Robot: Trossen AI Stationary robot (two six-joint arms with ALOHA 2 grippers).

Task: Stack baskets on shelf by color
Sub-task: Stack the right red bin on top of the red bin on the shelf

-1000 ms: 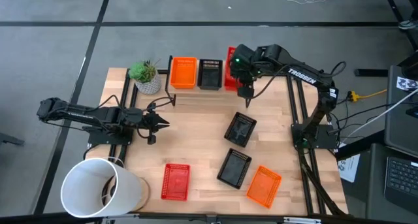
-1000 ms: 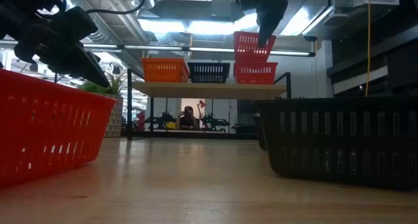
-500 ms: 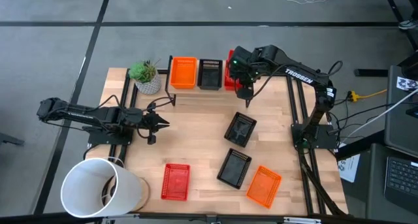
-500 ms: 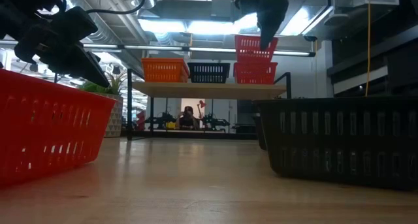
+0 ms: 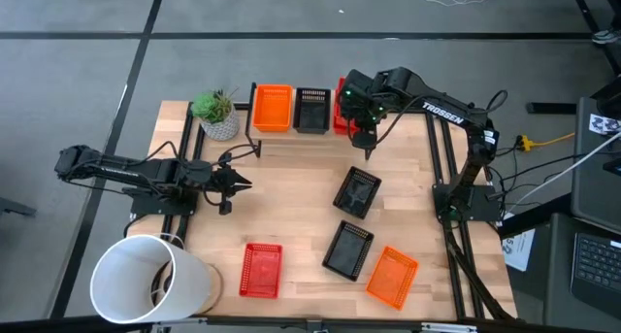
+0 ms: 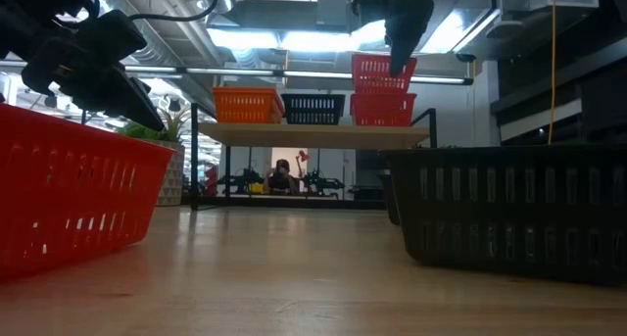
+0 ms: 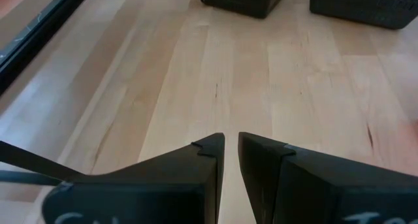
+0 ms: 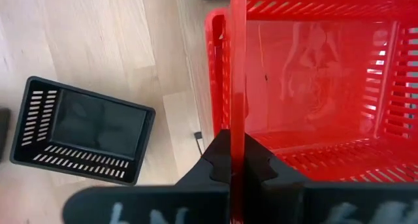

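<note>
Over the shelf (image 6: 313, 132) far right end, right gripper (image 8: 236, 162), jaws pinching a red basket (image 6: 382, 72) by its wall, is barely moving now, aligning above the shelved red one (image 6: 382, 110); left gripper (image 7: 231, 160) is idling near-closed, empty, at table left.

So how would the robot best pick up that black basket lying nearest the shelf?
Probably by one rim wall, from straight above. The black basket sits open side up on the table, turned askew, with thin mesh walls a hand can pinch, as the right hand does on the red basket. The wrist would need turning to match.
</note>
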